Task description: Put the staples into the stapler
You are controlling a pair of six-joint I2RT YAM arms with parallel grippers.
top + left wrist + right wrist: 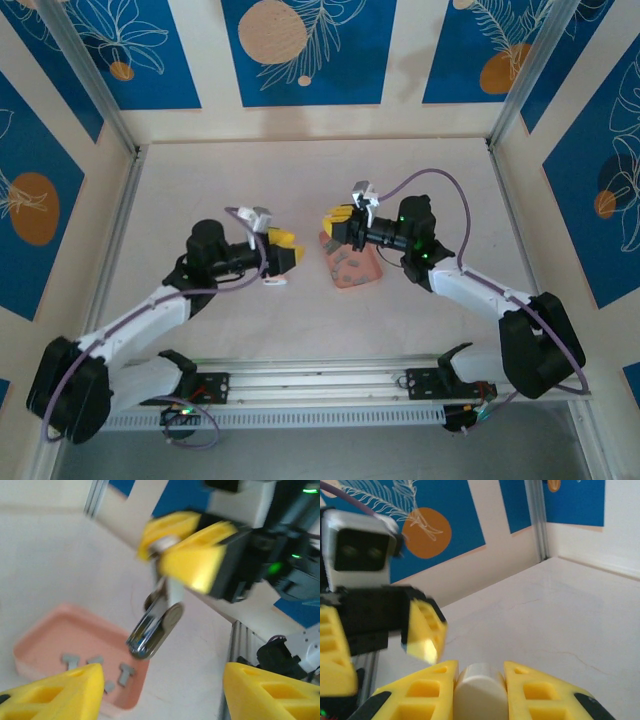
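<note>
Lying in pink tray (50,635): grey staples (126,673).

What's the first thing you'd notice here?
The right gripper pinches a stapler in mid-air over the middle of the table, its shiny metal end hanging near a pink tray of tiny grey staples. The left gripper faces it, yellow fingers open.
</note>
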